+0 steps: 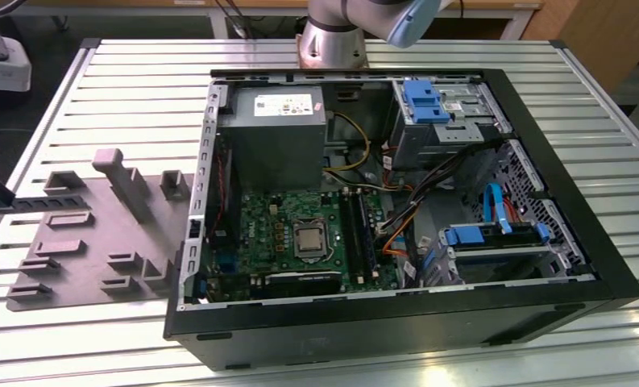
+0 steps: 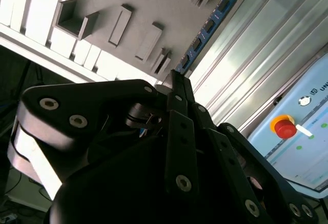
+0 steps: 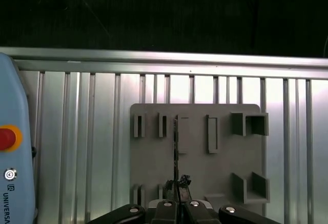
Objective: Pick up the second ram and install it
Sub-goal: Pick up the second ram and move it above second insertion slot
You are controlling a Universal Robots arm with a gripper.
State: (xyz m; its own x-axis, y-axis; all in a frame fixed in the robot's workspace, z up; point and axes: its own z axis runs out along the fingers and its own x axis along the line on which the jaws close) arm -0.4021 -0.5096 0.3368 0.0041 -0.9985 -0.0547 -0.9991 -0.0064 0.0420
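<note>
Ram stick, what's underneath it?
Under the second ram is the grey holder plate with its slots, on the slatted table. The gripper covers the stick's near end; whether it touches the plate is hidden.

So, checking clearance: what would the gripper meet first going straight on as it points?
Likely the grey holder plate, with the second ram in the gripper touching first; the gap is unclear.
</note>
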